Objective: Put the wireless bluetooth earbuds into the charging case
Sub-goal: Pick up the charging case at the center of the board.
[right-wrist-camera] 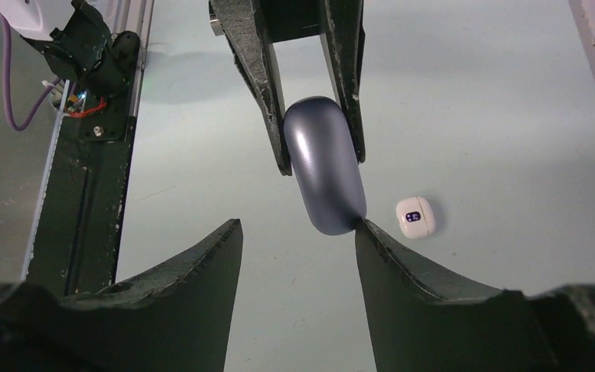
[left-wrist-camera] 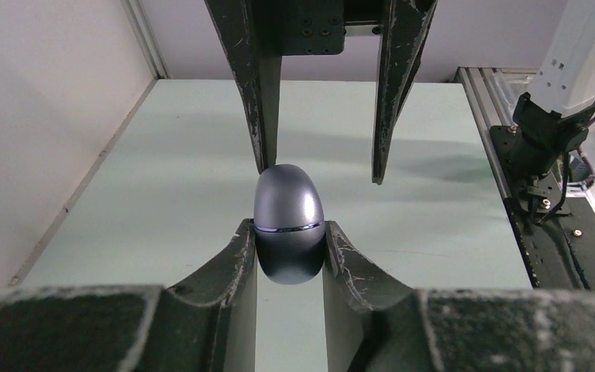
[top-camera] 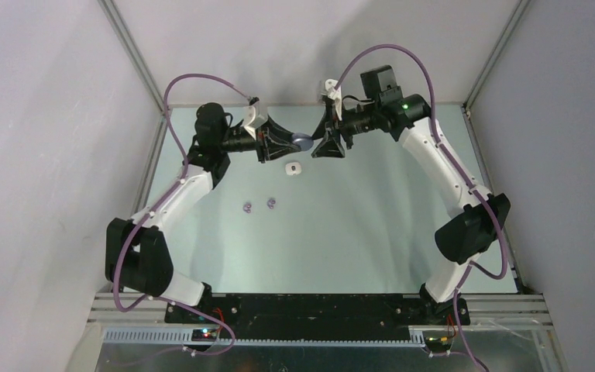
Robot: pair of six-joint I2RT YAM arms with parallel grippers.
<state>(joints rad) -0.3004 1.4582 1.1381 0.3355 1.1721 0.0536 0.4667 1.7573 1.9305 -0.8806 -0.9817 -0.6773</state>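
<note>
My left gripper (top-camera: 298,142) (left-wrist-camera: 289,232) is shut on a closed grey-purple oval charging case (top-camera: 303,141) (left-wrist-camera: 288,205) (right-wrist-camera: 321,167) and holds it above the far middle of the table. My right gripper (top-camera: 318,144) (right-wrist-camera: 297,225) faces it, open, with one fingertip (right-wrist-camera: 364,232) touching the case's end. Two purple earbuds (top-camera: 247,207) (top-camera: 271,203) lie on the table below the left gripper. A small closed white case (top-camera: 293,167) (right-wrist-camera: 415,217) lies on the table under the grippers. No white earbuds show.
The pale green table (top-camera: 372,225) has grey walls at the back and on both sides. Metal rails run along the left (top-camera: 151,167) and right (top-camera: 480,155) edges. The arm bases sit at the near edge.
</note>
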